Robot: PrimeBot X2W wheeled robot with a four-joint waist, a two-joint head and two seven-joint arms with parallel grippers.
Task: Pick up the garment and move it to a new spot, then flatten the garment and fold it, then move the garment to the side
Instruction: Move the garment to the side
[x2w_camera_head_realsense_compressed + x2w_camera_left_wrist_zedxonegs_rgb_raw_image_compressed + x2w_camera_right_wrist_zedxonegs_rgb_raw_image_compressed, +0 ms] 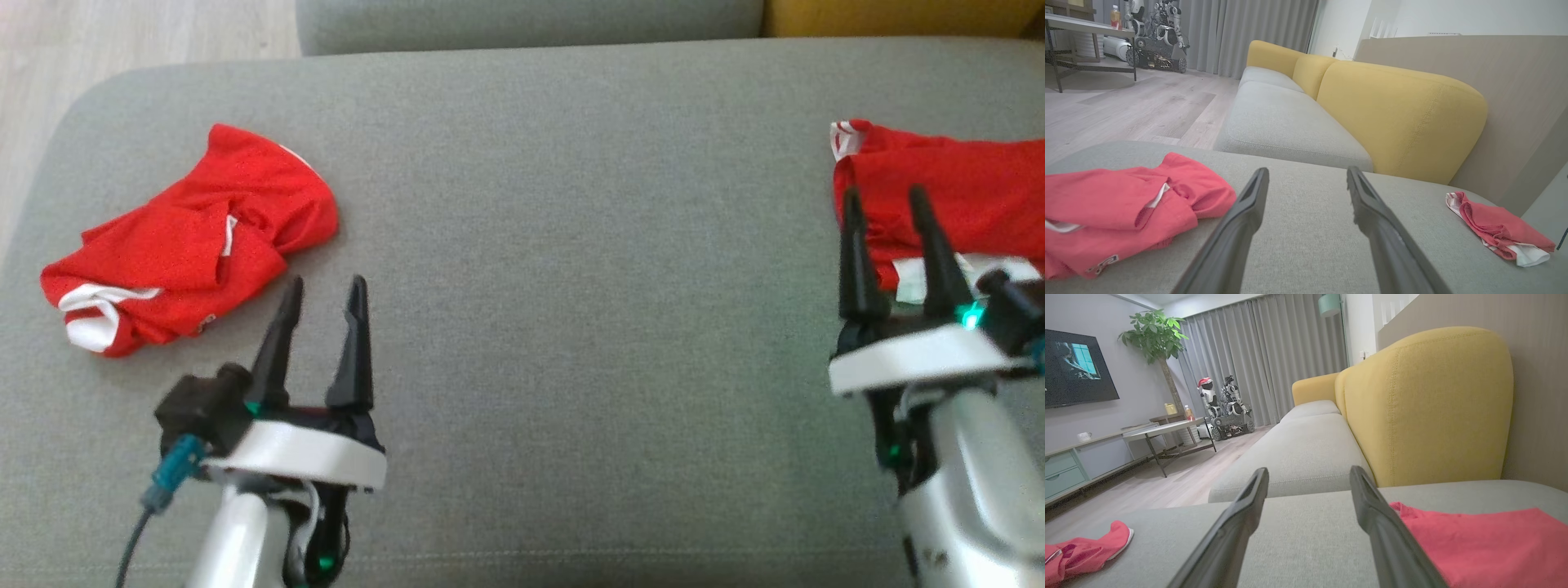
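Grey cushion [571, 245] offers bare room at its middle. At far left lies the crumpled red garment [188, 245], just beside your left gripper [326, 282], jaws wide and empty: pinch a thick fold, not one layer. Your right gripper [884, 192], also wide, sits by a second red garment [939, 175].

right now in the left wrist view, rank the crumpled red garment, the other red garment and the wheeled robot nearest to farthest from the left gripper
From the left gripper:
1. crumpled red garment, close on its left.
2. other red garment, across the cushion on the right.
3. wheeled robot, far back on the floor by the curtains.
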